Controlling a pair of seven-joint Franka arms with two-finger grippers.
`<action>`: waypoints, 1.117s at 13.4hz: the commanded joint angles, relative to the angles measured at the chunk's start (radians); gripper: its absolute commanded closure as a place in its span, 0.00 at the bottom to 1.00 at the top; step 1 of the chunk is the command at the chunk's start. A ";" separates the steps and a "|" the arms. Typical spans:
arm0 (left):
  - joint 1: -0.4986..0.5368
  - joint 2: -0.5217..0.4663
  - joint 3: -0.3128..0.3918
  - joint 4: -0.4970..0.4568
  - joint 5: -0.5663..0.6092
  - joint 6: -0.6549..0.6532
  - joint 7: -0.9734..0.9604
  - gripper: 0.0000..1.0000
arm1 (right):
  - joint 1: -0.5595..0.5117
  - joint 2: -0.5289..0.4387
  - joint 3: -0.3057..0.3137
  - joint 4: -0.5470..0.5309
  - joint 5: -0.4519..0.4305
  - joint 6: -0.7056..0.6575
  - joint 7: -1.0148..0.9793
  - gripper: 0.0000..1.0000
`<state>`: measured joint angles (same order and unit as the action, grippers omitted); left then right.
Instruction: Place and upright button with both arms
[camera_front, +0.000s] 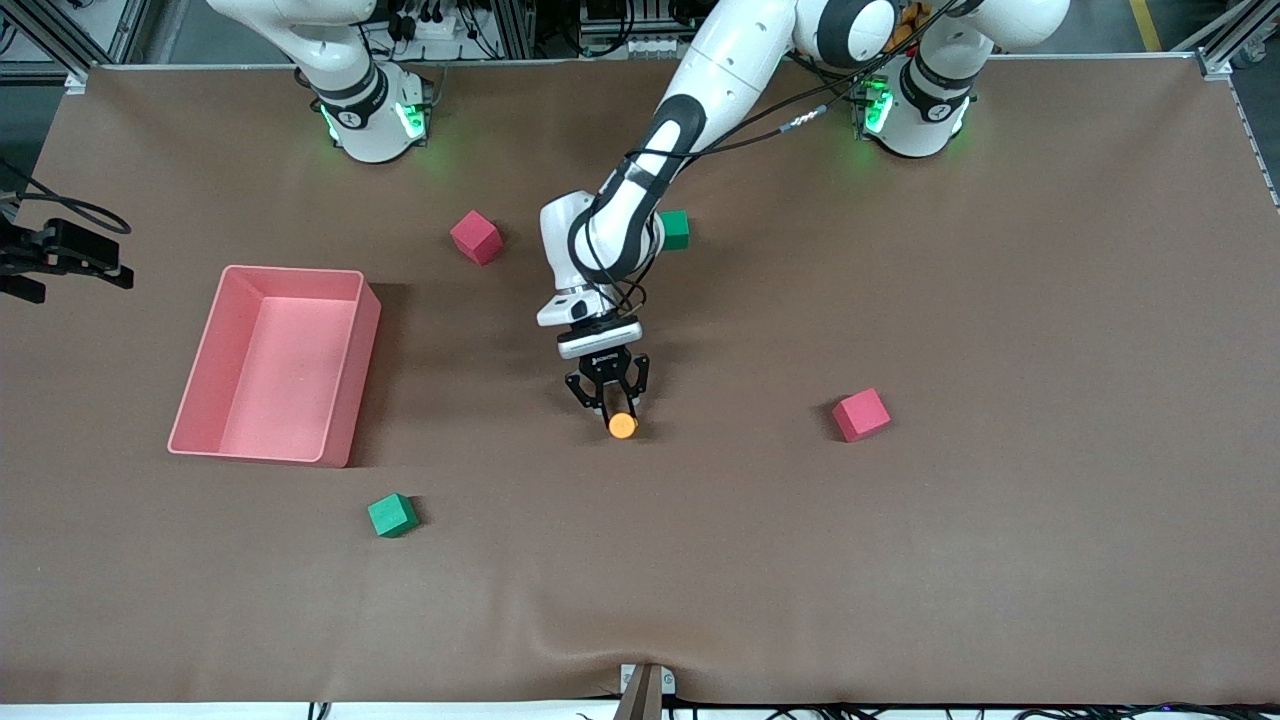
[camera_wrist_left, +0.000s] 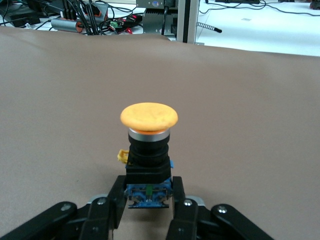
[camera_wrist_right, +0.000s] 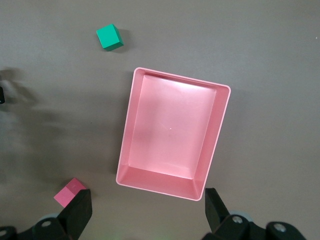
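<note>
- I see the left tool (camera_front: 612, 398) clamped on the button (camera_front: 622, 425) by its black body, orange cap showing, at mid-bench.
- My right tool (camera_wrist_right: 145, 212) hangs spread wide above the pink bin (camera_wrist_right: 172, 135), holding nothing.

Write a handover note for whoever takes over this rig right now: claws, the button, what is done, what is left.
Left claw: shut on the button, low over mid-table, gripping its black body; orange cap points toward the front camera.
Right claw: open, holding nothing, waiting high over the pink bin.
Done: button picked up by the left arm.
Left: set it down on the table cover standing upright, with the left arm alone.
Red and green cubes lie scattered around, untouched.
</note>
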<state>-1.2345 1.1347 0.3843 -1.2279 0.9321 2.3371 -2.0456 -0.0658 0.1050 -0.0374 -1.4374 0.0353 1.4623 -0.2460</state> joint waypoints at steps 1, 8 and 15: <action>-0.029 0.045 0.022 0.019 0.028 -0.039 -0.028 1.00 | -0.022 -0.007 0.011 0.011 -0.009 -0.014 0.010 0.00; -0.046 0.048 -0.005 0.016 0.025 -0.055 -0.048 0.67 | -0.025 -0.008 0.013 0.011 -0.008 -0.014 0.011 0.00; -0.046 -0.009 -0.048 0.018 -0.086 -0.058 -0.035 0.00 | -0.025 -0.008 0.013 0.011 -0.006 -0.014 0.011 0.00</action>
<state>-1.2776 1.1587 0.3441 -1.2110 0.9005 2.2863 -2.0797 -0.0759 0.1049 -0.0375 -1.4350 0.0352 1.4621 -0.2459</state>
